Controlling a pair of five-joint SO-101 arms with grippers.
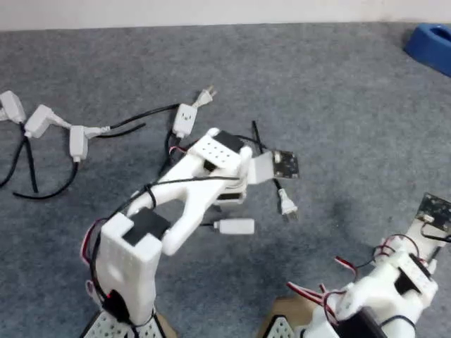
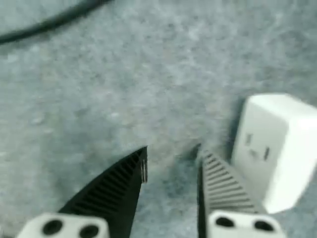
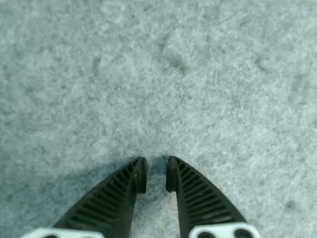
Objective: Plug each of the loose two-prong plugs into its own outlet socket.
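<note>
1. The bench (image 1: 338, 91), covered in grey carpet, carries everything. A blue container (image 1: 431, 44) sits at its far right corner.
2. The left arm (image 1: 176, 204) stretches from the near edge out to the middle of the bench. The right arm (image 1: 391, 289) is folded at the near right corner.
3. A row of white sockets (image 1: 76, 141) on black cords lies toward the far left corner. Another outlet socket (image 1: 184, 120) lies just beyond the left arm, with a small plug (image 1: 205, 94) just beside its far end, apparently not seated.
4. Two loose pieces lie near the middle: a corded plug (image 1: 287, 205) and a white socket block, the latter just beside the left arm on its near side.
5. The left gripper (image 2: 171, 158) is released, with its jaws apart over bare carpet and nothing between them. A white socket block (image 2: 277, 148) sits just beside one finger, slots showing.
6. The right gripper (image 3: 156, 173) is all but closed on nothing, above bare carpet.
7. We judge that the first pickup is not yet made. The next move calls for centring the left gripper on a loose plug and closing on its body with the prongs left free.
</note>
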